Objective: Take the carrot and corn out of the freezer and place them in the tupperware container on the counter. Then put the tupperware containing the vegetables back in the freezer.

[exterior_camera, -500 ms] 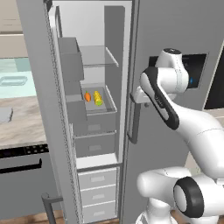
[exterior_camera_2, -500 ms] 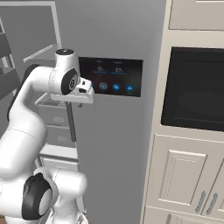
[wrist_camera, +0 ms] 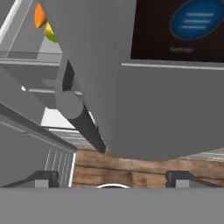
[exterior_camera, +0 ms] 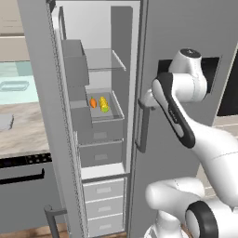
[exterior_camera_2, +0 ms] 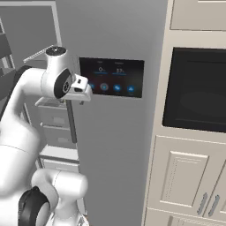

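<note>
The freezer (exterior_camera: 122, 56) stands open, its door (exterior_camera: 44, 102) swung out to the left. On a middle shelf inside lie the orange carrot (exterior_camera: 93, 102) and the yellow corn (exterior_camera: 104, 104), side by side. In the hand view the carrot (wrist_camera: 39, 15) and corn (wrist_camera: 50, 33) sit at the top left, far off. My gripper (exterior_camera: 146, 99) hovers open and empty beside the top of the fridge door's long handle (exterior_camera: 142, 128), right of the freezer opening. The gripper (exterior_camera_2: 82, 92) sits left of the display panel. The tupperware container (exterior_camera: 3, 122) rests on the counter (exterior_camera: 28, 137) at the far left.
The dark handle (wrist_camera: 81, 120) runs close in front of the open gripper (wrist_camera: 113, 179). The fridge's display panel (exterior_camera_2: 112, 77) is right of the hand. A built-in oven (exterior_camera_2: 198, 95) and beige cabinets (exterior_camera_2: 185, 176) stand further right. A dark dishwasher front (exterior_camera: 23, 183) sits under the counter.
</note>
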